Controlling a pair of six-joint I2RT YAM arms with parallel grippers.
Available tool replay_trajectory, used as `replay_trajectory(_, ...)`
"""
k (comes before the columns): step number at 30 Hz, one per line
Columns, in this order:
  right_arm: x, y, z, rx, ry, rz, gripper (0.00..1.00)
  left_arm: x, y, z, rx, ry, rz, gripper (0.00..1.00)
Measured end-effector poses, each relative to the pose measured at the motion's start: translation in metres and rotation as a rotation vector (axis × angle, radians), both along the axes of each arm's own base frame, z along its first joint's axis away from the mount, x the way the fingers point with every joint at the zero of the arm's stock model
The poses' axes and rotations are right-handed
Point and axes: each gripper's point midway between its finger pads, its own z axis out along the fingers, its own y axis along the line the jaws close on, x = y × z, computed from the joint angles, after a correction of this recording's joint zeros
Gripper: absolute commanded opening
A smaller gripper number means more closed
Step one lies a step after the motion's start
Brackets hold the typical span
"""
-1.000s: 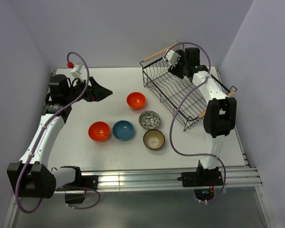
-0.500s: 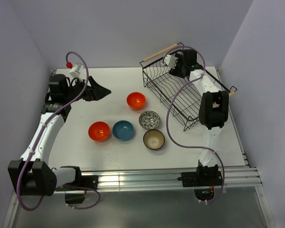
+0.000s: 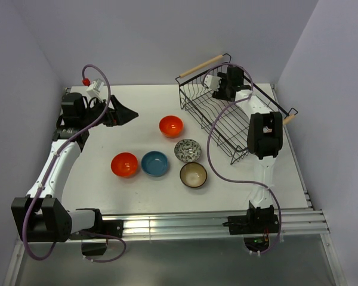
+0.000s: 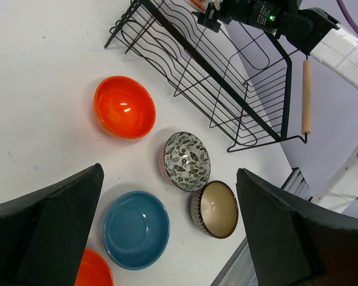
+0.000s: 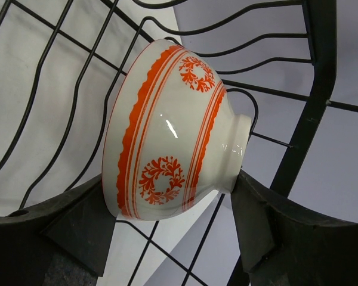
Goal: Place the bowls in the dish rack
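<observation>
A white table sits between pale lilac walls. At the far end of the black wire dish rack, the right gripper pinches the orange-and-white patterned bowl, which is glossy and tipped on its side between the dark fingers. From above, that bowl is almost wholly hidden by the wrist. The left gripper hovers spread wide and holds nothing, well apart from the five bowls on the table: two orange, one blue, one grey-patterned and one brown. The rack's handles are pale wooden rods.
</observation>
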Motion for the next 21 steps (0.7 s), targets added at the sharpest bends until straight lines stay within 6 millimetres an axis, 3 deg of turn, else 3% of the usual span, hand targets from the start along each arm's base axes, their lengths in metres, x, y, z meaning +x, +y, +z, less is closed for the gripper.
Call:
replay_trajectory(13,0.009,-0.007,-0.03,-0.073,0.014,0.001,0.18,0.004,0.003,-0.006,0.0,0.018,0.009,0.99)
replay_trajectory(21,0.016,-0.009,-0.022,-0.088,-0.019,-0.003,0.37,0.007,0.006,-0.009,0.002,0.025,0.018,0.99)
